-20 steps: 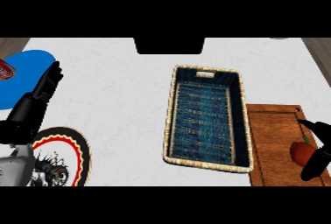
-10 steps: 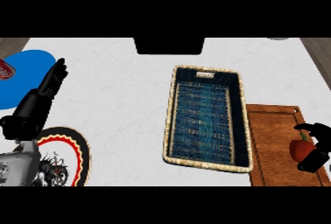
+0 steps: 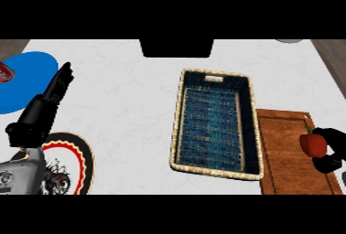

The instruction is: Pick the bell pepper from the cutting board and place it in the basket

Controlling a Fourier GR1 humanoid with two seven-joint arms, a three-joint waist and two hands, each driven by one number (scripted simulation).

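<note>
The right hand [image 3: 331,153] now sits against the bell pepper [image 3: 313,143] at the right edge of the head view, its black fingers curled round the pepper's far side. A second ago that hand was beside the pepper, at its right and top, with most of the red fruit in view; half a second ago it had begun to close. Now the red body and the green stem show clearly to the left of the curled fingers — the grasp looks made, though how far the fingers wrap behind the pepper is hidden.

The pepper is over the right part of the cutting board [image 3: 290,151], and it has shifted a little up the view across these 3 pictures. Whether it has lifted clear of the wood or still rests on it cannot be told from this angle.

The basket [image 3: 181,132] lies just left of the board, touching or nearly touching it, long side alongside, its blue-lined inside holding nothing. So the carry should be short — up, leftward over the near rim, then down.

The left hand [image 3: 59,82] rests open at the view's left, fingers straight, beside a blue plate [image 3: 30,77] and above a red-rimmed plate [image 3: 79,151]; it has barely moved.
</note>
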